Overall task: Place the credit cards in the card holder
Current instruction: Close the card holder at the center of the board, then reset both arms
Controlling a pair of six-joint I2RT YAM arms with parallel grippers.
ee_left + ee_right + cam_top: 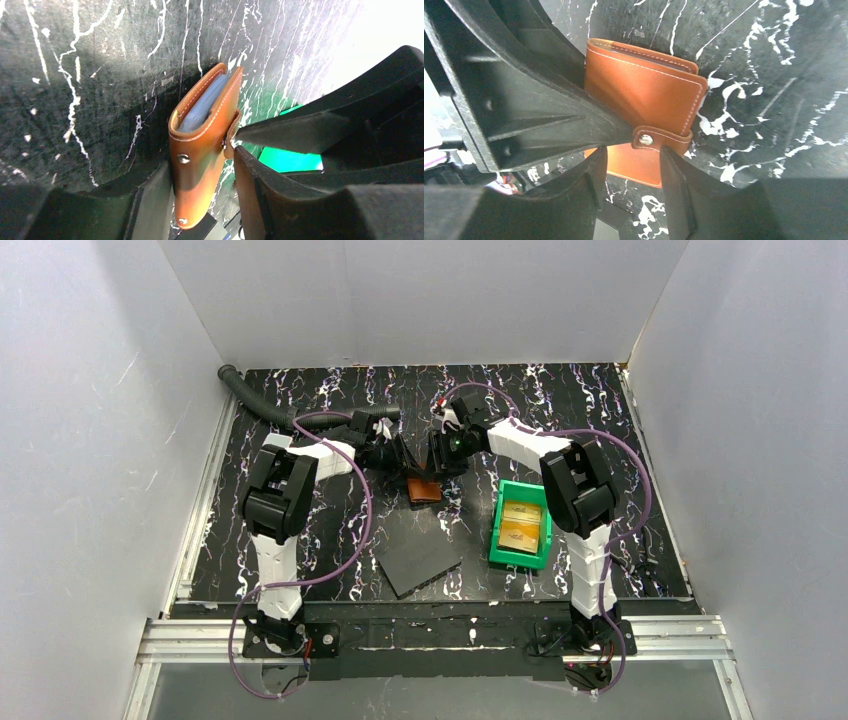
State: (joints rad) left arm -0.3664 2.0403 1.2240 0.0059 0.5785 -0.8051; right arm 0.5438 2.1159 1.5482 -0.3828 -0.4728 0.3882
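Card holder (200, 145) sits between the parted fingers of the left gripper (200, 167); the right gripper (633, 152), also parted, straddles its snap tab (646, 140). Left wrist view alone shows 1 blue card (202, 105) inside; overhead, orange cards (521, 522) lie in a green bin (503, 552).

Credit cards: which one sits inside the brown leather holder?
The light blue card, between the flaps of the brown leather holder; the orange-yellow cards lie in the green plastic bin.
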